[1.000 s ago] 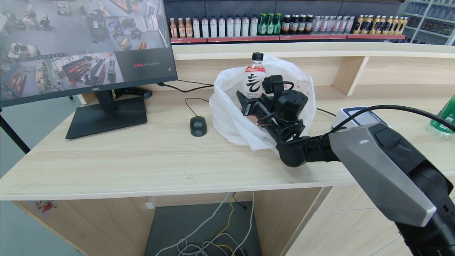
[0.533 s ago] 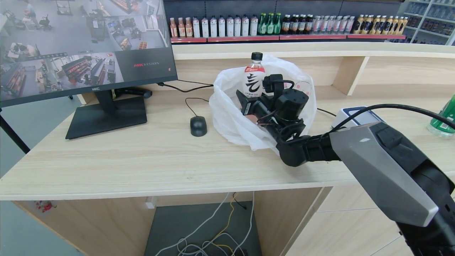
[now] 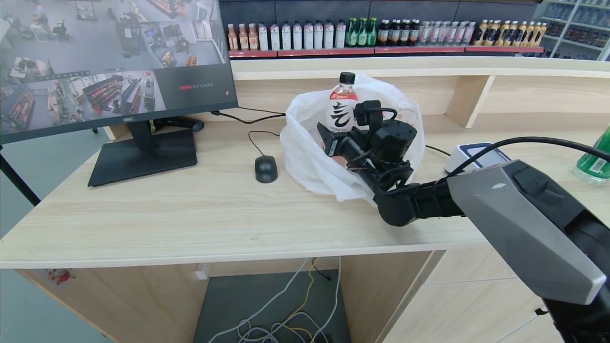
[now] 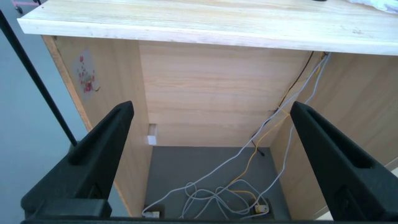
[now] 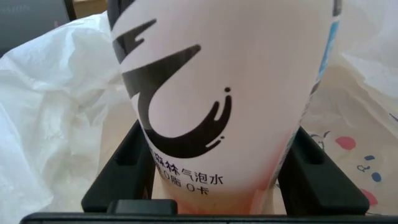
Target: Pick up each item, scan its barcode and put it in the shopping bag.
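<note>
Our right tool (image 3: 337, 139) is pinching the bottle (image 3: 341, 107) by its lower body, and we're holding it upright in the open mouth of the white shopping bag (image 3: 305, 159) on the bench (image 3: 190, 209). The black cap pokes above the bag's rim. Our left tool (image 4: 211, 112) hangs low before the bench, fingers spread wide. A green bottle (image 3: 593, 159) stands far right, beyond the scanner (image 3: 469, 153).

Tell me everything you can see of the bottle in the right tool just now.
The bottle is clear plastic with a black cap, a red band below the neck and a white label bearing a black brush mark. It stands nearly upright, its lower part clamped by the right tool, in the mouth of the white plastic bag.
</note>
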You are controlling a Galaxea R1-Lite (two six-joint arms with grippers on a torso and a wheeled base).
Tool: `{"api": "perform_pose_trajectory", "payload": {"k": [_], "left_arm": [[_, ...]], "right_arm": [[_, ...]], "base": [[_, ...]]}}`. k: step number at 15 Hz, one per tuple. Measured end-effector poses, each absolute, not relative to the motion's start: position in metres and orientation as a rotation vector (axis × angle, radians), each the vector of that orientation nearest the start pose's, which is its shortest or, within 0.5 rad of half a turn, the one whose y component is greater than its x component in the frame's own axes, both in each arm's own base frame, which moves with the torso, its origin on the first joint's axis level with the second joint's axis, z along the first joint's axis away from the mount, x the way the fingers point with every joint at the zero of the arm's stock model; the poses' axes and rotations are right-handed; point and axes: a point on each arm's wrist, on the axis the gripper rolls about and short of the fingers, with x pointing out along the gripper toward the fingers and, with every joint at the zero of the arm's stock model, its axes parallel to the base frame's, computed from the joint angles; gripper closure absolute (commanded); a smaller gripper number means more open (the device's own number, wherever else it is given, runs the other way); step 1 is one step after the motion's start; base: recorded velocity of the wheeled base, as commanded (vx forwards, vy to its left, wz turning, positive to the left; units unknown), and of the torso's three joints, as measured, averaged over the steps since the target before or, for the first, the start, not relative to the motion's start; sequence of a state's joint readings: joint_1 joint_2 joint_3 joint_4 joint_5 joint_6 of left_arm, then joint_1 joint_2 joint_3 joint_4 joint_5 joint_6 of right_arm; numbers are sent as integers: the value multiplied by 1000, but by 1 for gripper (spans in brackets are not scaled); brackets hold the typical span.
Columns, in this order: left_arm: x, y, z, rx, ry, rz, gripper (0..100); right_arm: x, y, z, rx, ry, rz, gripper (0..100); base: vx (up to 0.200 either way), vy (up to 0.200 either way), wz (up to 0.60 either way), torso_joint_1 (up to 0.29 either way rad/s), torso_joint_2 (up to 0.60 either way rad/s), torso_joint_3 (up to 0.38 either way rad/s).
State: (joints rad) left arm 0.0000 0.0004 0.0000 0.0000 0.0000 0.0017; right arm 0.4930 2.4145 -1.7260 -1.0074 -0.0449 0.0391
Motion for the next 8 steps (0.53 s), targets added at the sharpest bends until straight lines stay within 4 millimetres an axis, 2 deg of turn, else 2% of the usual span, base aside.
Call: {"api": "perform_pose_trajectory", "payload": {"k": [8], "left_arm": [[-23,0,75,2,0,0,0]], "right_arm": [[442,238,181,142,-310,453,0]], "base": [[0,0,0,0,0,0]]}}
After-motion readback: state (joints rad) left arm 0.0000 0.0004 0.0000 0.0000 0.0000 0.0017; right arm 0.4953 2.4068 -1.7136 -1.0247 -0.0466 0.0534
